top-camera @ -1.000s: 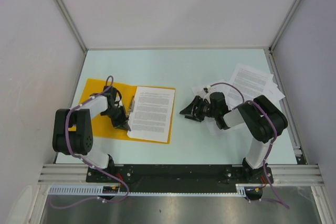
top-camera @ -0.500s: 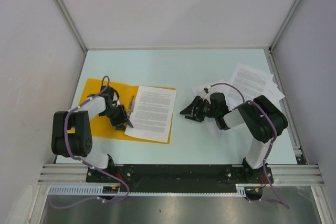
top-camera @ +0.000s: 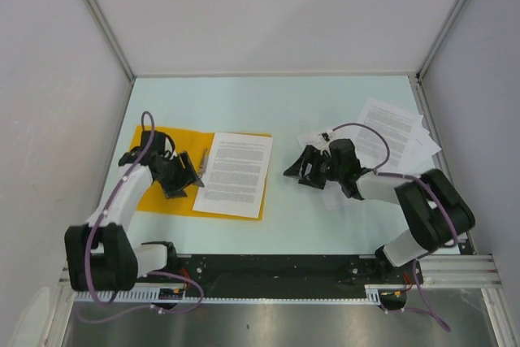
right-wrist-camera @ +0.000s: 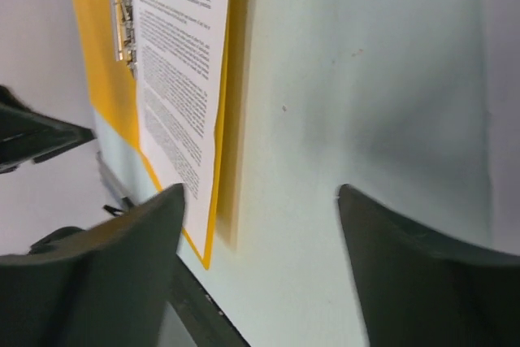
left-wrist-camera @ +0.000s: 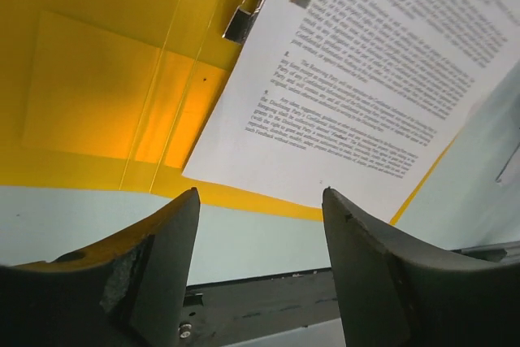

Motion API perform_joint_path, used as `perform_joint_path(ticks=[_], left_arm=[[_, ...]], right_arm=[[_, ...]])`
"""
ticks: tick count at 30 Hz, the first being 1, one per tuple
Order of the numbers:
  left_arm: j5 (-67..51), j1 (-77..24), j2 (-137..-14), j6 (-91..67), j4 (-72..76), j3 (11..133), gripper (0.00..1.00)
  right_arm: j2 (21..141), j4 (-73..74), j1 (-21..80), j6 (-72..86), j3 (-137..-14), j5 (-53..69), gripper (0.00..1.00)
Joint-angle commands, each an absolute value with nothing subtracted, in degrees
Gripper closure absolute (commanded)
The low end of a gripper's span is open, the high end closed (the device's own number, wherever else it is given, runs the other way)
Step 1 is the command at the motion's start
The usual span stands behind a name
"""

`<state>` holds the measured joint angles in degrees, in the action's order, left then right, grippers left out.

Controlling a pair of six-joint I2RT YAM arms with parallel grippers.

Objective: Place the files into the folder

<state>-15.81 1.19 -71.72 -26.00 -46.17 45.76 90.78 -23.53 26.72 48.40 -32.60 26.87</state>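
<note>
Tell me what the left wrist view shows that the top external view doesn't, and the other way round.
Only the left wrist view: the printed paragraphs on the sheet up close, the creases inside the folder, and the left gripper with its fingers apart and nothing between them.
Only the top external view: the right gripper, open, and the pile of loose files at the right side of the table.
Both: the open orange folder with one sheet lying on its right half, and the metal clip at that sheet's edge.
</note>
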Motion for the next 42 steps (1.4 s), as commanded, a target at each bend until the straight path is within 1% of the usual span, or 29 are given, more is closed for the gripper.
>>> perform_joint_path(ticks=[1,2,4,6,7,8,9,10,11,14,15,16,17,19,20,23,25,28,30,32,33,35,36,37,39,42], left_arm=[[-12.92,0.53,-61.72,-27.07,-48.52,47.55,0.32],[-13.44,-2.34,-58.92,-26.2,-47.56,48.07,0.31],[-15.19,-5.26,-56.7,-26.62,-45.1,48.34,0.31],[-16.17,-12.63,-54.59,-28.03,-37.64,48.6,0.27],[-15.82,-15.61,-54.67,-30.04,-34.49,48.78,0.25],[-16.17,-20.86,-55.36,-30.84,-27.58,49.21,0.2],[-16.69,-23.18,-56.5,-31.63,-23.77,49.48,0.19],[-17.66,-24.94,-59.47,-33.03,-20.16,49.92,0.19],[-17.93,-28.18,-61.5,-33.39,-13.78,51.66,0.19],[-16.18,-33.73,-70.9,-32.7,-4.7,56.92,0.19],[-15.74,-34.53,-73.54,-32.7,-2.92,58.26,0.19],[-15.73,-35.32,-78.96,-33.48,-1.25,59.66,0.19],[-15.99,-36.38,-81.71,-34.36,-0.27,62.9,0.2],[-16.7,-37.7,-89.95,-36.72,1.67,67.04,0.22],[-16.61,-39.36,-92.44,-37.09,1.23,71.41,0.23],[-16.09,-42.52,-101.32,-39.1,3.59,78.28,0.24],[-16.78,-43.41,-108.06,-42.43,5.35,81.72,0.28],[-16.62,-44.82,-115.28,-44.82,5.1,88.4,0.32],[-16.44,-46.05,-117.85,-46.05,5.1,91.84,0.32],[-16.17,-47.28,-121.54,-48.24,5.27,94.55,0.33],[-15.91,-47.72,-122.68,-48.77,5.27,95.53,0.33],[-14.95,-48.86,-126.29,-49.48,4.83,98.68,0.35],[-14.68,-49.13,-127.43,-49.83,4.83,99.48,0.37],[-14.59,-49.22,-129.27,-51.05,4.83,100.19,0.41],[-14.5,-49.31,-130.78,-52.29,5.71,101.07,0.43],[-13.54,-49.57,-133.06,-54.4,6.5,101.77,0.45]], right_arm=[[78.87,-1.96,24.44,37.73,-36.39,14.62,0.08],[76.75,2.76,23.3,37.01,-36.39,13.46,0.01],[73.49,6.05,18.23,35.17,-36.47,10.92,0.0],[69.27,8.96,13.82,32.44,-36.39,9.85,0.0],[68.04,9.75,9.27,31.91,-36.73,9.58,0.0],[66.64,10.8,7.14,30.6,-37.0,9.32,0.0],[66.1,10.98,5.29,30.06,-37.44,8.97,0.0],[65.66,11.07,1.53,29.62,-37.96,8.18,0.0],[65.39,10.9,0.45,29.18,-38.23,7.3,0.0],[66.35,9.33,-5.86,29.26,-38.93,8.08,0.0],[67.75,9.06,-6.93,29.88,-39.02,8.61,0.0],[68.63,8.79,-8.16,30.23,-39.11,10.18,0.0],[69.51,8.7,-10.78,30.5,-39.2,10.98,0.0],[71.45,8.79,-12.82,31.03,-39.2,12.73,0.0],[71.89,8.62,-13.44,30.76,-39.2,13.35,0.0],[72.25,8.7,-15.12,30.5,-39.29,13.8,0.04],[72.25,8.09,-15.56,30.67,-39.37,12.14,0.05],[73.3,7.47,-16.26,31.81,-40.16,13.35,0.1],[75.49,5.98,-15.47,31.56,-40.86,15.37,0.12],[78.2,7.72,-14.85,29.9,-43.06,15.21,0.12],[78.74,7.82,-14.85,29.8,-43.41,15.47,0.14],[80.23,7.04,-15.29,30.06,-43.51,15.64,0.23],[80.68,6.42,-15.21,30.49,-43.51,16.34,0.28],[81.21,5.02,-15.21,30.5,-43.59,16.87,0.3],[82.52,4.57,-15.21,30.5,-44.03,18.01,0.35],[83.84,4.75,-16.26,29.97,-45.09,18.71,0.36]])
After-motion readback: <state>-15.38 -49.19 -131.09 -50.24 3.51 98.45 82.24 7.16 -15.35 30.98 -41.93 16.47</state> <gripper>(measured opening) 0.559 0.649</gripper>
